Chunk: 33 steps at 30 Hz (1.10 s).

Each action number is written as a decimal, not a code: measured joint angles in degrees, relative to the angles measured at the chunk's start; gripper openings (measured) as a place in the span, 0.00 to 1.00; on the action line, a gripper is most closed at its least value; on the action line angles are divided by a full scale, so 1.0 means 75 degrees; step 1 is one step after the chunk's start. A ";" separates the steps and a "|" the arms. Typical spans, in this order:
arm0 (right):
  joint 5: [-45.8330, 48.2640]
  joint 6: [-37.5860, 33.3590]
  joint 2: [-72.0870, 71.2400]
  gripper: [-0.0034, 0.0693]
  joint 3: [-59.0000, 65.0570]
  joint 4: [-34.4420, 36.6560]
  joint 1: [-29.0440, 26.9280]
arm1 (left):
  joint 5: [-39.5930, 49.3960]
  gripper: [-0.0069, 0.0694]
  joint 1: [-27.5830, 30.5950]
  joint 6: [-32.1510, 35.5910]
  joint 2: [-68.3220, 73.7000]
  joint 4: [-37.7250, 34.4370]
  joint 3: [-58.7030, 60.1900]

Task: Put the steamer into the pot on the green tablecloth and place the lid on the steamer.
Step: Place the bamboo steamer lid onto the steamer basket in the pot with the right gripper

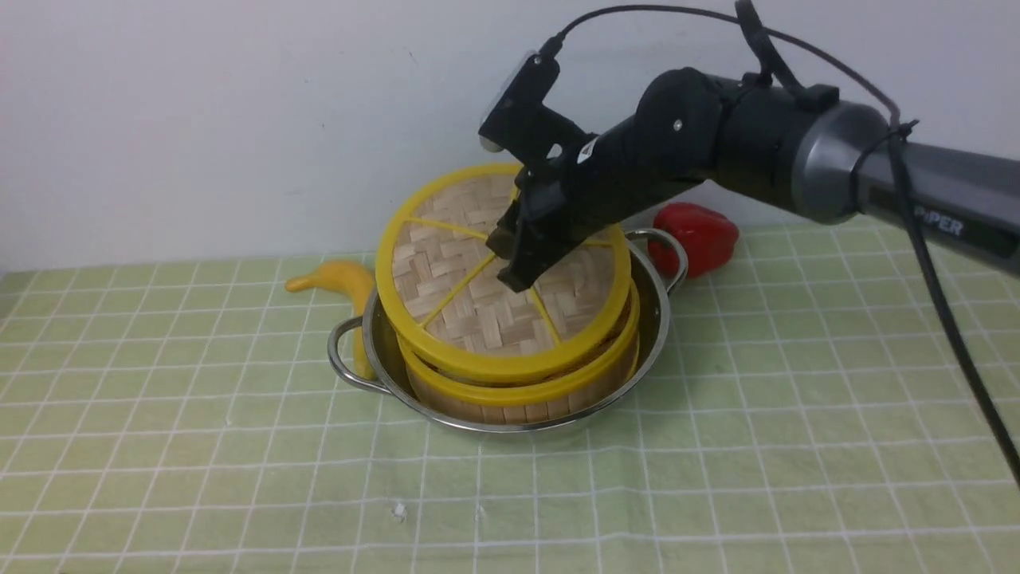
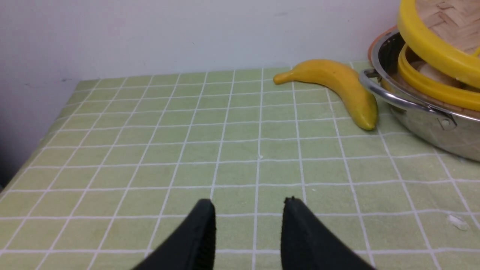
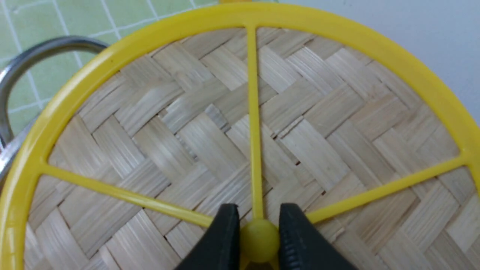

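Observation:
The steamer (image 1: 518, 399) sits inside the pot (image 1: 382, 351) on the green tablecloth (image 1: 717, 399). The lid (image 1: 446, 295) is tilted over the steamer, its far edge raised and its near edge close to the steamer's rim. My right gripper (image 1: 510, 259) is shut on the lid's central knob (image 3: 259, 240), with the woven lid (image 3: 187, 142) filling the right wrist view. My left gripper (image 2: 249, 210) is open and empty over bare cloth, left of the pot (image 2: 431, 123). The steamer's rim (image 2: 431, 88) and the lid's edge (image 2: 427, 48) show at the side of the left wrist view.
A yellow banana (image 1: 339, 283) lies against the pot's far left side; it also shows in the left wrist view (image 2: 337, 80). A red bell pepper (image 1: 701, 235) lies behind the pot on the right. A white wall stands behind the table.

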 joint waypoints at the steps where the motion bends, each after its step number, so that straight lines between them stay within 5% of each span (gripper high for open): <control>1: 0.0091 0.0023 -0.0194 0.25 0.0000 0.0043 0.0000 | 0.0000 0.41 0.0000 0.0000 0.0000 0.0000 0.0000; 33: 0.0123 0.0003 0.0363 0.25 -0.0003 -0.0157 0.0000 | 0.0000 0.41 0.0000 0.0000 0.0000 0.0000 0.0000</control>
